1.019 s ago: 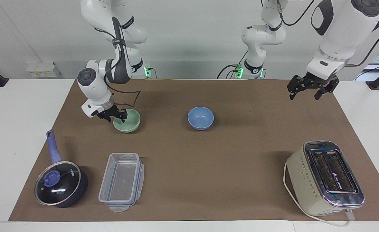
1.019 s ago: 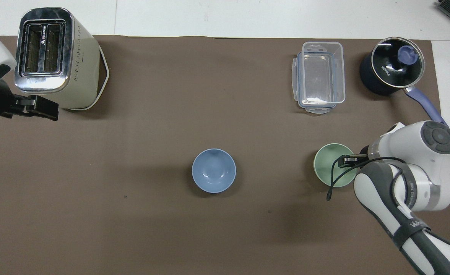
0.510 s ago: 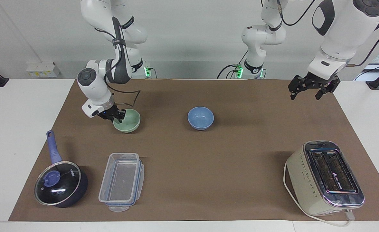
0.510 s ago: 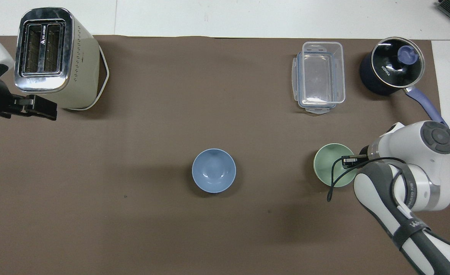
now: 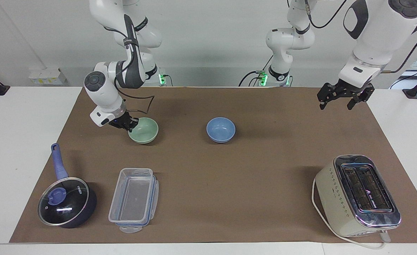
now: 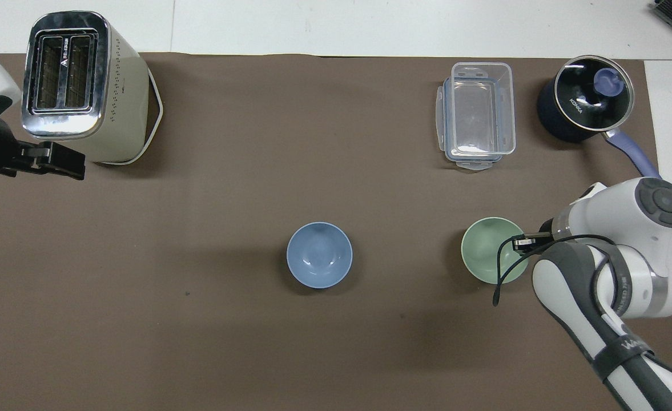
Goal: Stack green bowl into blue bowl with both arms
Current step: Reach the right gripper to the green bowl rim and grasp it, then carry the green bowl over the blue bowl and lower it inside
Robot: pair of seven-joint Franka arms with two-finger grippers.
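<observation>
Over the mat, the right gripper (image 5: pixel 130 125) pinches the green bowl (image 5: pixel 144 130).

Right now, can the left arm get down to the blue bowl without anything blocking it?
Probably yes. The left tool hangs open over the mat's edge at its own end, and only bare mat lies between it and the blue bowl. The toaster sits well off that path.

We see the mint green bowl (image 5: pixel 144 130), upright, rim pinched, at three o'clock of the upright periwinkle blue bowl (image 5: pixel 221 129) mid-mat, well apart.
</observation>
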